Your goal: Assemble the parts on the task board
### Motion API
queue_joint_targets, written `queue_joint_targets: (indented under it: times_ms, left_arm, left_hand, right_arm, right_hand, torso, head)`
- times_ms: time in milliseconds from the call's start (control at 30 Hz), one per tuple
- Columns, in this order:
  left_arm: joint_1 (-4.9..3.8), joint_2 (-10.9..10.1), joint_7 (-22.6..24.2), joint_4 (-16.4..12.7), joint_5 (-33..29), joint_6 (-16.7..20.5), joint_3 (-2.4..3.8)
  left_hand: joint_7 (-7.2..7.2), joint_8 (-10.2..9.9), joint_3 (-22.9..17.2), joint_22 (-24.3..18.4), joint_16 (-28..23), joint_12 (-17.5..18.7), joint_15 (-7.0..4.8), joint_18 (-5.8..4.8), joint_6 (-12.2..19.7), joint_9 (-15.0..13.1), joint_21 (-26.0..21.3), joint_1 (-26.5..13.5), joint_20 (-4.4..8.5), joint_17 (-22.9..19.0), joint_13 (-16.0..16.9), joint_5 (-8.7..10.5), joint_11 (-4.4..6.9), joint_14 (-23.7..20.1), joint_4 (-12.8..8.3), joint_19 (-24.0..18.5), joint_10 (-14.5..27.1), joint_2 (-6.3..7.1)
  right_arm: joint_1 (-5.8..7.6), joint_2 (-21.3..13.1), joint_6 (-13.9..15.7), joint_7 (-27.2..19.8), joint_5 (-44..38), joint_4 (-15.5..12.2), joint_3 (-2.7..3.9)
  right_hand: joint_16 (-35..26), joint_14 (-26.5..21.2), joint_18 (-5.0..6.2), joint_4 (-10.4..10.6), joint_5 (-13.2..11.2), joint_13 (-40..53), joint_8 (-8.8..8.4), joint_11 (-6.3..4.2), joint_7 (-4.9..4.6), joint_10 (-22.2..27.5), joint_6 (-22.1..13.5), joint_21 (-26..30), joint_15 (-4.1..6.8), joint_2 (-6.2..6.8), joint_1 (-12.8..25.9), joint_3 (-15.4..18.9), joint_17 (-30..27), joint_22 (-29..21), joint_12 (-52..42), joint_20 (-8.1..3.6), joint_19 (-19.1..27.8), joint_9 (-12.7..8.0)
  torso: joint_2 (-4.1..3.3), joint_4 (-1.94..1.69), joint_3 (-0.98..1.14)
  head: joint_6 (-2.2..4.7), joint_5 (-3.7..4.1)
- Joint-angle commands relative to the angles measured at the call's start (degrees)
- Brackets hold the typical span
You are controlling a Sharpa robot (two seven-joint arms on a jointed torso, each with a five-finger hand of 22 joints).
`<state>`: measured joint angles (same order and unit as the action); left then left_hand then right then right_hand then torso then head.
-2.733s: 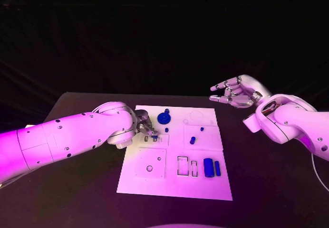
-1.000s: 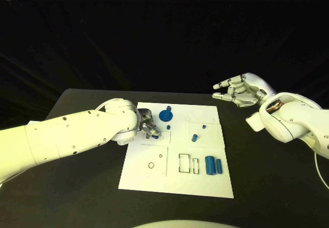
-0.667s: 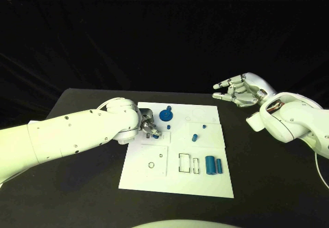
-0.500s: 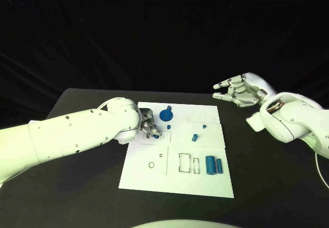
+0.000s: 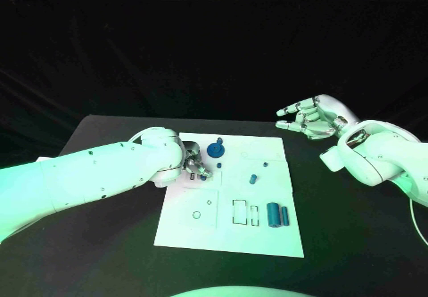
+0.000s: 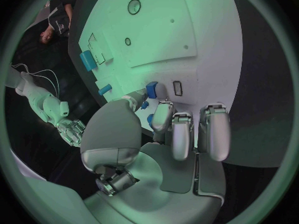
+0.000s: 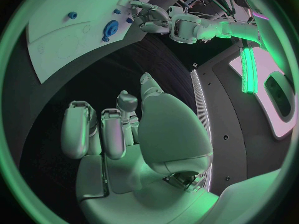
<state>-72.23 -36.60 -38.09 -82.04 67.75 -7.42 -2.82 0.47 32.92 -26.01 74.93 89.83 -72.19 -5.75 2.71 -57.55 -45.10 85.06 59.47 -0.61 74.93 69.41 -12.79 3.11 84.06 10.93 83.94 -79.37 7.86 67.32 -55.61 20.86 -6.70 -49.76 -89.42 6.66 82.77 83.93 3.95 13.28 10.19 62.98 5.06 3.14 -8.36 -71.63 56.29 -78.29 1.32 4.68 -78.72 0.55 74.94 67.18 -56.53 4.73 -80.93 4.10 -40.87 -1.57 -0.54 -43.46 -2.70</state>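
The left hand [image 5: 193, 166] is down on the white rectangular task board [image 5: 201, 232], working at the small rectangular slot near the board's left edge. Its silver fingers [image 6: 163, 115] pinch a small blue block-shaped part [image 6: 151, 88], thumb on one side and a finger on the other, with the rest of the fingers curled in alongside. From the left wrist view the part sits just beside an outlined slot [image 6: 177, 88], not yet down in it as far as I can tell. So the step in hand looks to me like seating this one piece in its pocket.

The right hand [image 5: 308, 120] hangs in the air off the far right corner of the board, well apart from any part, fingers loosely curved and spread with nothing in them.

Other pieces wait on the board: a round blue gear-like disc [image 5: 215, 150] just beyond the left hand, a small blue peg [image 5: 252, 179] near the middle, and two blue upright blocks [image 5: 278, 215] side by side near the right edge, next to empty rectangular outlines. The black tabletop [image 5: 107, 253] lies all around.

The next move, I'd judge, calls for opening the fingers and leaving the block where it stands, without tipping it.
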Motion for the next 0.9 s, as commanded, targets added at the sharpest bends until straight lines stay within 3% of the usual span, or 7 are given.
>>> queue_joint_targets:
  times_ms: [33,300,400,433,600,900]
  left_arm:
    - [0.2,0.2,-0.1,0.1,-0.1,-1.9,-0.13]
    - [0.21,0.1,-0.2,0.4,-0.1,-1.8,-0.13]
    - [0.21,-0.2,-0.2,0.4,0.1,-1.5,-0.08]
    - [0.21,-0.3,-0.2,0.3,0.2,-1.4,-0.03]
    - [0.19,-1.3,-0.3,-0.6,0.3,-0.5,0.32]
    - [-0.57,-3.4,0.0,-3.6,-1.5,1.1,2.51]
  left_hand:
    - [0.22,-0.3,1.4,8.4,0.2,-0.5,-0.51,-1.2,-0.2,0.0,0.3,-1.1,0.52,15.1,0.2,0.22,0.01,5.9,0.7,3.6,-0.6,0.19]
    - [0.09,-0.2,6.7,8.8,0.2,-0.8,-0.59,-1.26,-0.8,-0.4,0.5,-3.6,0.59,15.1,0.5,0.55,0.11,5.9,3.2,3.7,-0.9,0.56]
    - [-0.06,-0.1,10.1,8.9,0.2,-0.7,-0.67,-1.28,-0.9,-0.6,0.6,-4.0,0.7,15.1,0.4,5.13,0.25,5.9,4.4,3.7,-0.9,0.58]
    - [-0.09,-0.1,11.1,9.0,0.2,-0.6,-0.71,-1.3,-0.9,-0.7,0.6,-4.1,0.73,15.1,0.3,5.84,0.26,5.9,4.8,3.7,-0.9,0.65]
    - [-0.15,0.1,14.1,9.1,0.2,-0.6,-0.79,-1.31,-0.9,-0.9,0.6,-4.2,0.8,15.1,0.2,6.62,0.31,5.9,5.6,3.8,-0.9,0.09]
    - [0.02,0.0,18.2,8.3,0.2,0.4,-0.7,-1.11,-0.2,-1.2,0.0,-4.4,0.74,15.1,-0.9,6.78,0.17,5.9,5.7,3.4,-0.2,-0.83]
  right_arm:
    - [-0.03,0.0,-0.6,-0.4,0.0,-0.1,0.01]
    - [-0.03,0.0,-0.6,-0.4,0.0,-0.1,0.01]
    - [-0.03,0.0,-0.5,-0.4,-0.2,0.0,0.01]
    - [-0.03,0.0,-0.5,-0.4,-0.2,0.0,0.01]
    - [-0.03,0.1,-0.5,-0.4,-0.3,0.2,0.01]
    - [-0.05,0.4,-0.7,-0.3,-0.7,0.8,-0.02]
  right_hand:
    - [-0.2,3.7,0.59,0.0,0.3,-0.1,0.35,-0.03,0.27,0.3,0.2,0.4,-0.01,-0.48,0.0,0.3,5.5,-0.1,0.3,-0.14,0.3,0.1]
    - [-0.2,3.7,0.61,0.0,0.3,-0.2,0.35,-0.03,0.27,0.4,0.2,0.4,-0.01,-0.48,0.0,0.4,5.5,-0.2,0.4,-0.15,0.4,0.1]
    - [-0.3,3.7,0.63,0.1,0.3,-0.3,0.35,-0.02,0.26,0.4,0.2,0.5,-0.01,-0.47,0.1,0.5,5.5,-0.3,0.4,-0.15,0.4,0.0]
    - [-0.3,3.7,0.63,0.1,0.3,-0.3,0.35,-0.02,0.26,0.4,0.2,0.5,-0.01,-0.47,0.1,0.5,5.5,-0.3,0.4,-0.15,0.4,0.0]
    - [-0.3,3.7,0.64,0.1,0.2,-0.3,0.34,-0.01,0.25,0.5,0.1,0.5,-0.02,-0.46,0.2,0.6,5.5,-0.4,0.5,-0.15,0.4,0.0]
    - [-0.4,3.7,0.65,0.2,0.2,-0.3,0.34,0.0,0.24,0.5,0.1,0.6,-0.02,-0.52,0.4,0.8,5.5,-0.4,0.5,-0.14,0.4,0.0]
  torso:
    - [-0.01,-0.06,0.0]
    - [0.03,-0.08,-0.05]
    - [0.04,-0.03,-0.04]
    - [0.05,-0.02,-0.05]
    - [0.03,-0.07,-0.09]
    - [0.02,-0.01,-0.07]
  head:
    - [-0.12,0.11]
    - [-0.11,0.17]
    - [-0.02,0.17]
    - [0.05,0.17]
    - [0.04,0.28]
    - [0.39,0.21]
